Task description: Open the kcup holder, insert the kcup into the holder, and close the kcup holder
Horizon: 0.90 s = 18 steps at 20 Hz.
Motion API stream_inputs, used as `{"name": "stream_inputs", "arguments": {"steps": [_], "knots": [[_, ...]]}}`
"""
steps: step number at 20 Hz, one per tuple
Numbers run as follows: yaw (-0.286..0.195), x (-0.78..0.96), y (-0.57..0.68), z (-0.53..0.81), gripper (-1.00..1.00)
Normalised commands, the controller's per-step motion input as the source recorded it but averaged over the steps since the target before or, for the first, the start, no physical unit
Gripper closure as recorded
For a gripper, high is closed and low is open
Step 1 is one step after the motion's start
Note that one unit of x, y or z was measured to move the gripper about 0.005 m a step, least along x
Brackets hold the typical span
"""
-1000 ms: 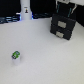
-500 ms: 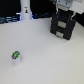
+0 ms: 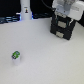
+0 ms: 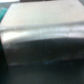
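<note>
White bottle-shaped object (image 3: 24, 10) upright at the far edge of the pale table (image 3: 40, 55)

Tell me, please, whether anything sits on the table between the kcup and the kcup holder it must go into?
Nothing visible does. The kcup stands alone on the white table, and the stretch up to the kcup holder is bare. The gripper is at the holder; the white bottle stands off to the side.

No legible text, label, brand, number or sign on anything in view.
</note>
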Motion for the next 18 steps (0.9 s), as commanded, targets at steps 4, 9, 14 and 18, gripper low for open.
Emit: {"name": "stream_inputs", "arguments": {"steps": [4, 9, 14, 18], "knots": [[0.000, 0.00, 0.00, 0.00, 1.00], [-0.032, 0.07, 0.00, 0.00, 1.00], [-0.026, 0.12, 0.00, 0.00, 1.00], [-0.026, 0.27, 0.00, 0.04, 1.00]]}}
